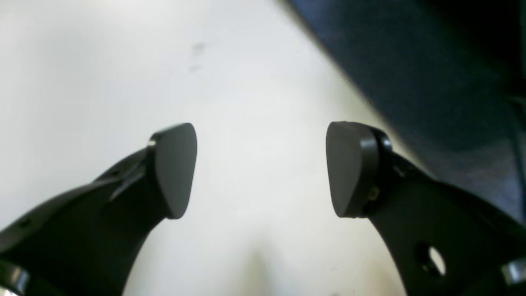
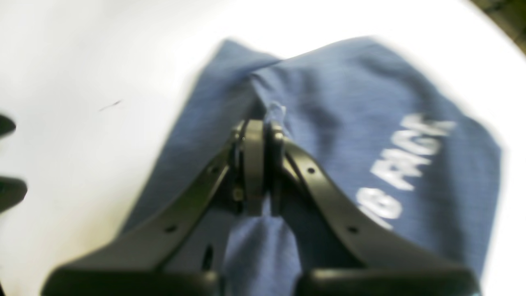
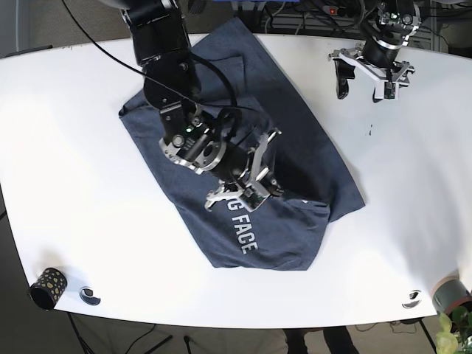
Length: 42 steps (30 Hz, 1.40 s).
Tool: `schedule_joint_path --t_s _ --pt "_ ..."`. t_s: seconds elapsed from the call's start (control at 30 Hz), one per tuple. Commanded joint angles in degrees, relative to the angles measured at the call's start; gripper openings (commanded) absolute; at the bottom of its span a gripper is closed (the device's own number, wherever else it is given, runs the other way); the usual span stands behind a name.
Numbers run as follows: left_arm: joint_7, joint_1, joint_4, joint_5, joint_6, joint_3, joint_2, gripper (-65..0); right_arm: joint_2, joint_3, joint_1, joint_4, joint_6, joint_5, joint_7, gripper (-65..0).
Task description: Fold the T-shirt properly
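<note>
the blue t-shirt (image 3: 243, 147) lies crumpled in the middle of the white table (image 3: 66, 147), its white letters (image 3: 240, 232) facing up. the right gripper (image 2: 263, 164) is pinched tight on a fold of the cloth; the picture is blurry, but cloth seems to poke out between its pads. the left gripper (image 1: 261, 168) hangs wide apart over bare table near the shirt's edge, holding nothing.
</note>
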Motion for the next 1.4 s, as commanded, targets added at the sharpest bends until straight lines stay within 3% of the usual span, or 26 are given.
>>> schedule_joint_path --t_s 0.0,0.13,0.23,0.4,0.57,0.67,0.9,1.07,1.37 --pt "1.0 -0.7 0.9 -0.5 -0.1 0.2 -0.4 -19.2 -0.1 5.2 1.9 2.8 1.61 0.5 0.2 -65.0" --pt "4.3 -3.1 1.0 -0.5 0.0 0.0 -0.1 -19.2 -0.1 12.7 5.3 4.7 4.60 0.5 -3.6 -65.0" --pt "4.5 -5.1 1.0 -0.5 0.1 -0.1 0.0 -19.2 0.0 19.1 8.3 5.0 8.30 0.4 -6.5 -65.0" --pt "5.7 -9.7 1.0 -0.5 0.2 -0.1 0.1 -19.2 3.6 25.3 12.3 5.0 8.34 0.5 -10.2 -65.0" --pt "14.3 -18.1 0.8 -0.5 0.2 -1.8 0.1 -19.2 7.9 28.2 15.5 4.9 8.34 0.5 -11.3 -65.0" --pt "16.4 -21.8 -0.4 -0.5 0.2 -1.8 0.2 -19.2 9.9 29.4 16.6 4.7 8.34 0.5 -11.3 -65.0" --pt "16.8 -29.1 -7.9 -0.8 0.1 -1.6 0.2 -19.2 13.4 31.7 16.6 3.3 8.34 0.5 -11.0 -65.0" --pt "16.6 -30.8 -10.2 -0.8 0.1 4.9 1.0 -19.2 16.0 32.3 16.2 1.9 8.34 0.5 -10.9 -65.0" --pt "16.4 -35.6 -20.7 -0.6 0.0 15.1 4.2 -19.2 16.2 36.2 16.0 -0.1 8.34 0.5 -10.9 -65.0"
